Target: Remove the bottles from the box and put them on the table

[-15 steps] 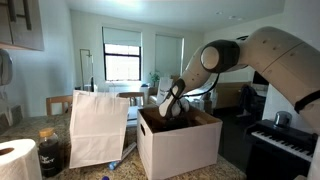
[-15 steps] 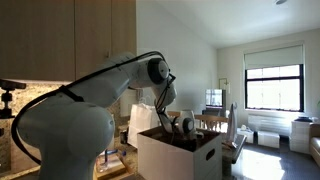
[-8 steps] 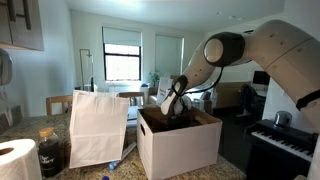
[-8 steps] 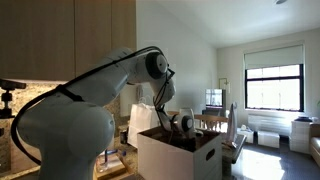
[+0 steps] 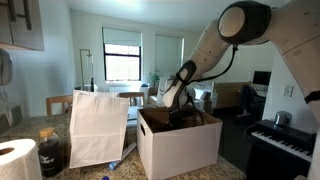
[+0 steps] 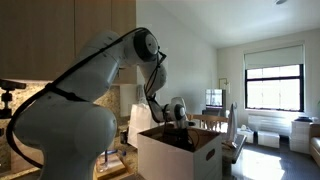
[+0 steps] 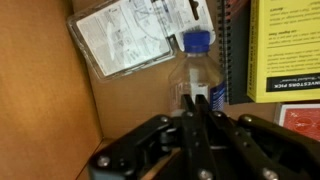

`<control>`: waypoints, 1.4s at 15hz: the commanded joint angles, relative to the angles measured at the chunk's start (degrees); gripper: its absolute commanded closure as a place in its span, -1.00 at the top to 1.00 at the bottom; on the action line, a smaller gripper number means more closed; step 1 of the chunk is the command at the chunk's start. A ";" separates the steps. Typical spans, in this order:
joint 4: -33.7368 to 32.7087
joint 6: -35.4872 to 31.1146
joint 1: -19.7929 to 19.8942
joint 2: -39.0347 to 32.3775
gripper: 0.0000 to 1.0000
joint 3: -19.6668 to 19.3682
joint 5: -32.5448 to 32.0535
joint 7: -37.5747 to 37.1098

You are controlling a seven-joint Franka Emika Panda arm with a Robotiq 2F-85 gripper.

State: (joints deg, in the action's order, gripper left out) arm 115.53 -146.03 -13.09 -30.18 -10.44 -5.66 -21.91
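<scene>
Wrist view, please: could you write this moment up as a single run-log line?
stage: pick inside box | tool: shut, down in the box | bottle: blue-capped, right at the tool tips | held: cannot tell

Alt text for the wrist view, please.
The gripper, jaws shut, points at a clear blue-capped bottle inside the brown-lined box. A bagged printed sheet sits at upper left, a yellow book at right.
</scene>
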 commanded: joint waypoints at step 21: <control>-12.33 -1.78 2.63 -12.15 1.00 -3.13 -0.16 -7.51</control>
State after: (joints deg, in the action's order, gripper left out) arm 105.27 -147.25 -10.46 -40.68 -12.50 -5.97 -26.77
